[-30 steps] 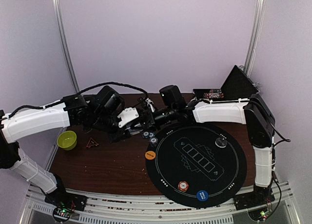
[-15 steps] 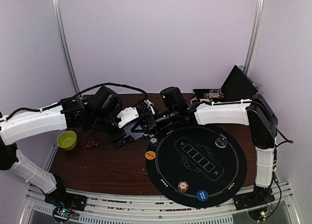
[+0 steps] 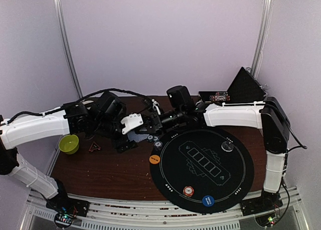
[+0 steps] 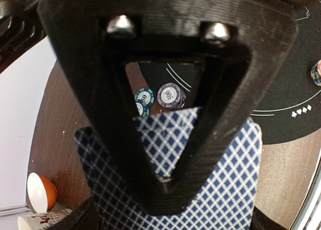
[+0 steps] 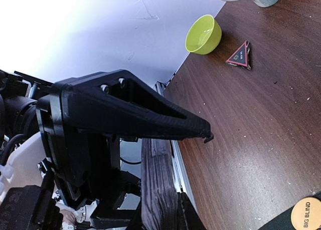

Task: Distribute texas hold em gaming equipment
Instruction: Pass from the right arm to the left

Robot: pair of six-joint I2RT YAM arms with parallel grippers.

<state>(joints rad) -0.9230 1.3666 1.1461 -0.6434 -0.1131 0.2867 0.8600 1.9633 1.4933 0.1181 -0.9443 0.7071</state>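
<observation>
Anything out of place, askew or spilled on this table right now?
Nothing looks spilled or damaged. The orange disc seems to straddle the left edge of the mat, partly on the table. Two chips lie loose by the mat's far-left rim rather than in a stack.

Item list, materials and finish.
- left gripper (image 4: 161,197): finger (image 4: 75,54) of matt black plastic, faintly ridged; two bright metal screw heads (image 4: 120,25) at the top of the frame.
- playing card (image 4: 220,185): smooth coated card stock, printed blue-and-white lattice back.
- poker chips (image 4: 171,95): hard, smooth, plastic-looking, with a light sheen.
- orange disc (image 5: 307,215): flat matt face, black print.
- table (image 5: 261,120): dark brown wood grain, low sheen, flecked with pale specks.
- round mat (image 3: 235,165): matt black; material not discernible.
- yellow-green bowl (image 5: 203,34): smooth, glossy, plastic-looking.
- orange bowl (image 4: 42,190), lower left: glossy, white inside.
- arm shells (image 3: 35,127): smooth white plastic.
</observation>
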